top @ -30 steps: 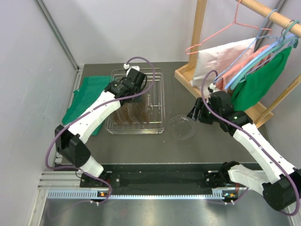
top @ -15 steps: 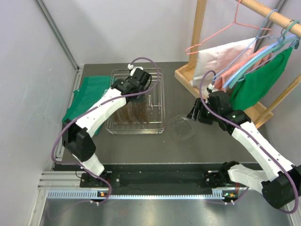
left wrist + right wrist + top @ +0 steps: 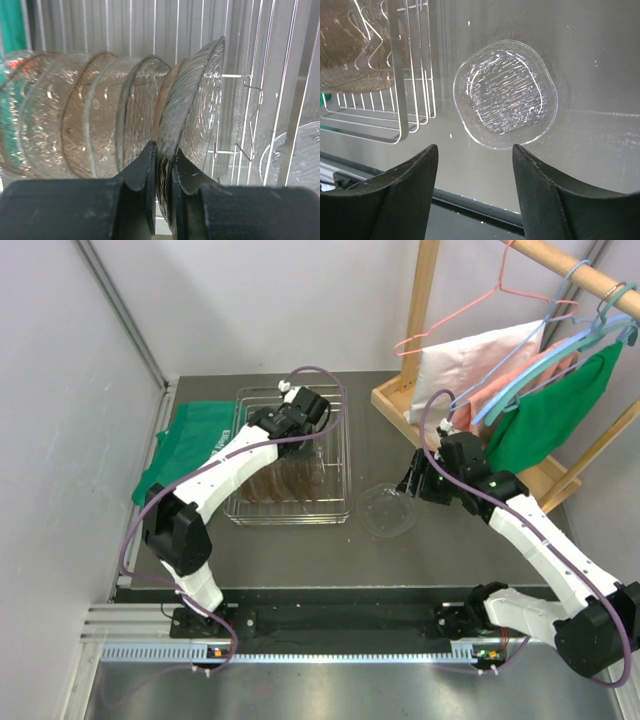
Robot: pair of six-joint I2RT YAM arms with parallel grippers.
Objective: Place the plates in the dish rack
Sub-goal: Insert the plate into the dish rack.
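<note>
Plate (image 3: pixel 197 100) upright in dish rack (image 3: pixel 300 518), clamped by left gripper (image 3: pixel 164 152); right gripper (image 3: pixel 475 150) apart.

We carried the clear plate (image 3: pixel 197 100) in our left fingers (image 3: pixel 142 172) farther right across the dish rack (image 3: pixel 290 519); our right arm (image 3: pixel 520 520) edged left.

The left arm (image 3: pixel 230 465) and the right arm (image 3: pixel 545 545) have smooth white shells on the links and black housings at the joints. A thin purple cable (image 3: pixel 318 368) runs along each one. The left end effector (image 3: pixel 164 150) and the right end effector (image 3: pixel 475 148) have thick matte black fingers.
</note>
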